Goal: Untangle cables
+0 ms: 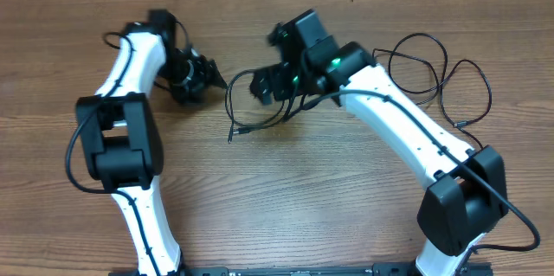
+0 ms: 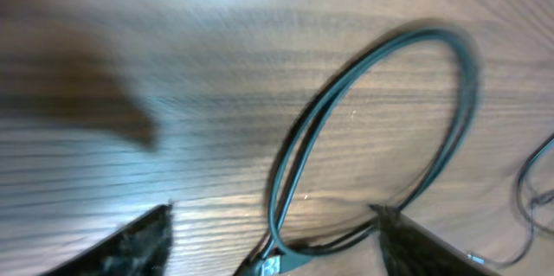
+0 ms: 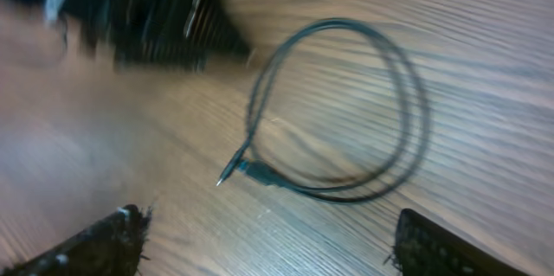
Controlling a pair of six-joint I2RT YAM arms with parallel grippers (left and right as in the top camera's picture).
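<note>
Wood-grain tabletop fills all three views. We read the left gripper as open: in the left wrist view its two fingers sit far apart at the lower corners, with nothing clamped between them. We read the right gripper as open too. Its fingers stand wide at the bottom edge of the right wrist view and hold nothing. Both wrist views are blurred.

Between the two grippers lies the looped cable, a thin black cord flat on the wood and doubled into an oval. In the right wrist view the loop lies ahead of the open jaws, and its plug points left with a silvery tip. In the left wrist view the loop also lies ahead of the jaws. From overhead, the left gripper sits just left of the loop and the right gripper is over its upper part. We cannot tell whether either touches the cord.

A second cable lies well to the right, behind the white right arm, spread in loose curls. The left arm stands at the left side of the table.
</note>
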